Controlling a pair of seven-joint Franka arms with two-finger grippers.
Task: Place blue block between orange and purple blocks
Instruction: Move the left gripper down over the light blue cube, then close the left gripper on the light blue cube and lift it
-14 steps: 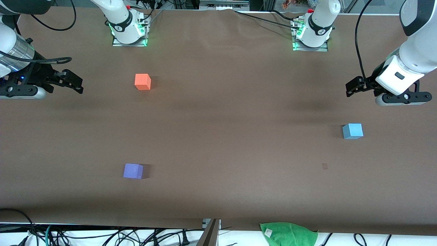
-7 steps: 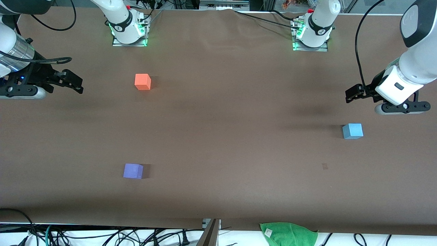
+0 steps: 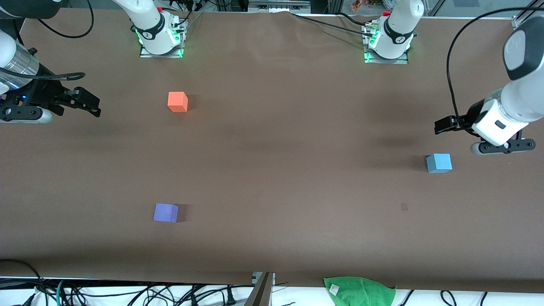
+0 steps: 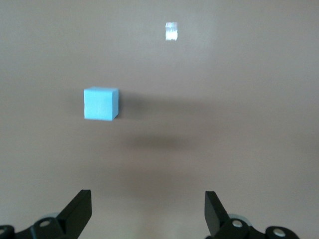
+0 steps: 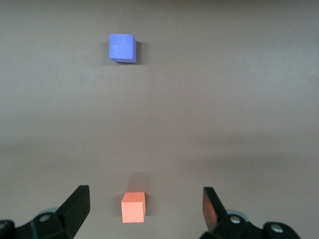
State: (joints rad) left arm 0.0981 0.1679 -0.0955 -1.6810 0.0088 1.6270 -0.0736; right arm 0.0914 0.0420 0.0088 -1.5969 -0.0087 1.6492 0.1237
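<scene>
The blue block (image 3: 439,163) sits on the brown table toward the left arm's end; it also shows in the left wrist view (image 4: 101,103). The orange block (image 3: 177,102) lies toward the right arm's end, and the purple block (image 3: 165,212) is nearer the front camera than it. Both show in the right wrist view, orange (image 5: 133,207) and purple (image 5: 122,48). My left gripper (image 3: 443,126) (image 4: 147,201) is open and empty, in the air over bare table close to the blue block. My right gripper (image 3: 94,107) (image 5: 147,199) is open and empty, over the table's end beside the orange block.
A green cloth (image 3: 359,290) lies at the table's edge nearest the front camera. A small tape mark (image 3: 404,207) (image 4: 171,31) is on the table near the blue block. The arm bases (image 3: 160,39) (image 3: 389,42) stand along the top edge.
My left gripper has moved toward the blue block, lower in the front view. My right gripper has shifted slightly toward the table's end. The three blocks have not moved.
</scene>
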